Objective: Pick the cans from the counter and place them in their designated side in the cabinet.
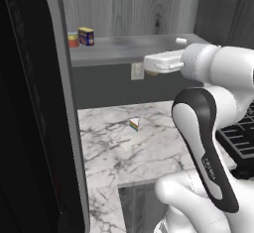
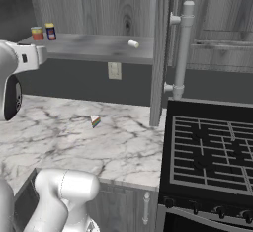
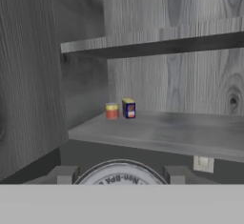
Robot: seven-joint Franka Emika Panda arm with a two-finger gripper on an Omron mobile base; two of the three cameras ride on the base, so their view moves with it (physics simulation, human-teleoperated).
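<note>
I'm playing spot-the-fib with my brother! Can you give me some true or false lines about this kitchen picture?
1. The boxy dark blue can with a yellow top stands on the grey cabinet shelf. True.
2. The short red-and-yellow can lies on the stove. False: it stands on the shelf beside the blue can.
3. The rainbow-striped wedge sits on the white marble counter. True.
4. The claw holds a round silvery-topped can. True.
5. The black stove grate has a pot on it. False: it is bare.

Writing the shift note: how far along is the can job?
Done: the dark blue can stands on the cabinet shelf beside a red-and-yellow can. In hand: the silvery-topped can sits between the gripper fingers, facing the shelf. Left: setting it inside.
</note>
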